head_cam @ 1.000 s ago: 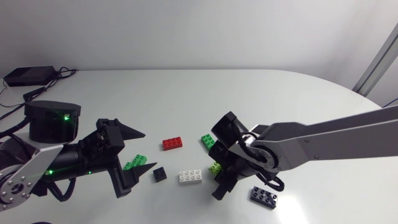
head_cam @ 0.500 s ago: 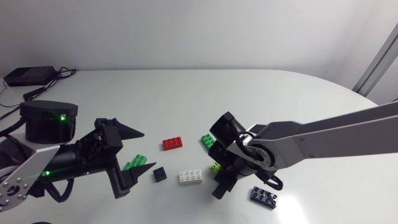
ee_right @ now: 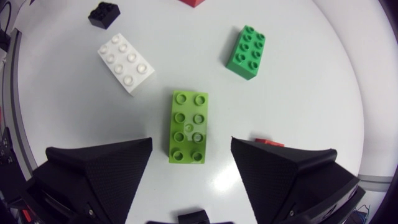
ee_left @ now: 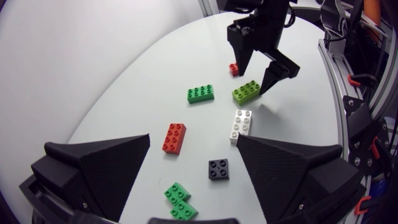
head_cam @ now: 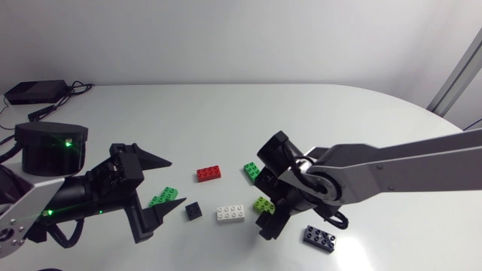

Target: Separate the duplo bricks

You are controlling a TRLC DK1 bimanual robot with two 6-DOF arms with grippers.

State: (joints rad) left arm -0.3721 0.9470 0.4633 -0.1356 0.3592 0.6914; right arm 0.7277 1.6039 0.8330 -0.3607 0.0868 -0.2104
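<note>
Currently both tools stand open over the smooth, faintly glossy white table (head_cam: 226, 113). The left gripper (head_cam: 175, 185) has its matte black wedge fingers spread wide and touches nothing. A stepped green piece (ee_left: 179, 200), which looks like two studded bricks joined at an offset, lies on the table just ahead of it and near the gap between its fingers. A small square black brick (ee_left: 218, 168) with four studs sits just beyond that. The right gripper (head_cam: 261, 202) is also spread, pointing down at the table, and the lime-green brick (ee_right: 189, 126) lies flat between its fingers. That brick is a two-by-four block of shiny plastic. The right wrist view shows bare table on each long side of it, so neither finger touches it. A darker green two-by-four brick (ee_right: 246, 51) lies ahead of that gripper, apart from the lime one and turned at a slight angle to it. A white rectangular brick (ee_right: 125, 62) lies ahead on the other side, also separate. A sliver of small red brick (ee_right: 268, 142) shows just beside one right finger; I cannot tell its shape. The larger red brick (head_cam: 208, 173) rests alone between the two arms. A dark studded brick (head_cam: 319, 238) lies by itself under the right arm, toward the table's near edge.
</note>
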